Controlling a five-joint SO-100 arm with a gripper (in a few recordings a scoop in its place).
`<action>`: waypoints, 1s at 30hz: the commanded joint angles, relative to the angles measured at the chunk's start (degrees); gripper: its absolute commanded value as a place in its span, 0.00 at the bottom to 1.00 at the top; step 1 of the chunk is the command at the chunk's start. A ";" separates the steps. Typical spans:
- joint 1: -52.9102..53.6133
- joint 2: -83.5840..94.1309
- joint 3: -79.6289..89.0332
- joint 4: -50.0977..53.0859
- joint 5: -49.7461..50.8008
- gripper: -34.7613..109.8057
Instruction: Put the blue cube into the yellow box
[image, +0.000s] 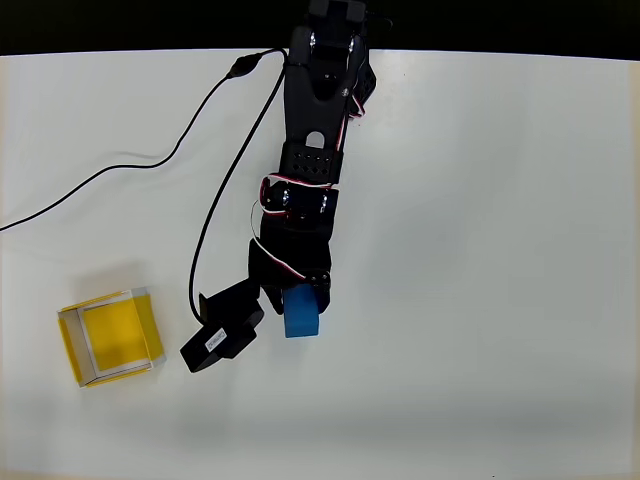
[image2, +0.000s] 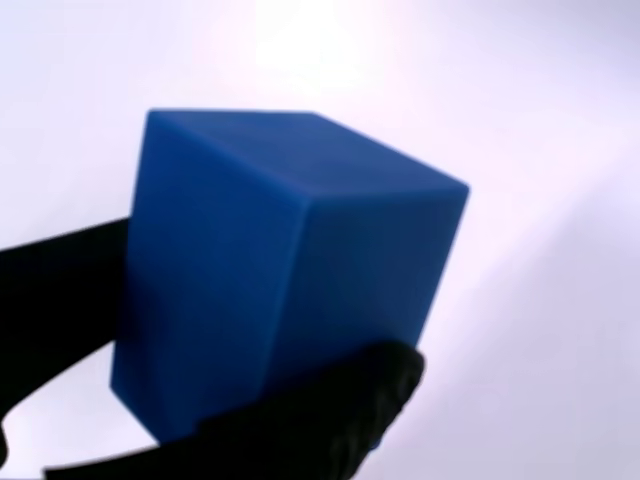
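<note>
1. Looking down from overhead, the black arm (image: 315, 150) reaches toward the bottom of the picture across the white counter (image: 500, 250), with its gripper (image: 300, 300) clamped on the blue cube (image: 301, 312).
2. Up close in the wrist view, the blue cube (image2: 290, 270) sits between two black fingers (image2: 340, 410), one pressing low on the right and the other on the left side, so it's a snug hold.
3. Off to the left in the overhead view, the yellow box (image: 110, 337) sits well apart from the cube, open side up.
4. A black cable (image: 150, 160) snakes across the counter from the arm's base toward the left edge.
</note>
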 joint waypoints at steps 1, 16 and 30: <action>7.38 4.75 -0.97 -8.35 -2.29 0.32; 22.15 -15.03 -9.84 -30.67 -0.35 0.32; 28.39 -29.00 -29.27 -31.82 2.20 0.32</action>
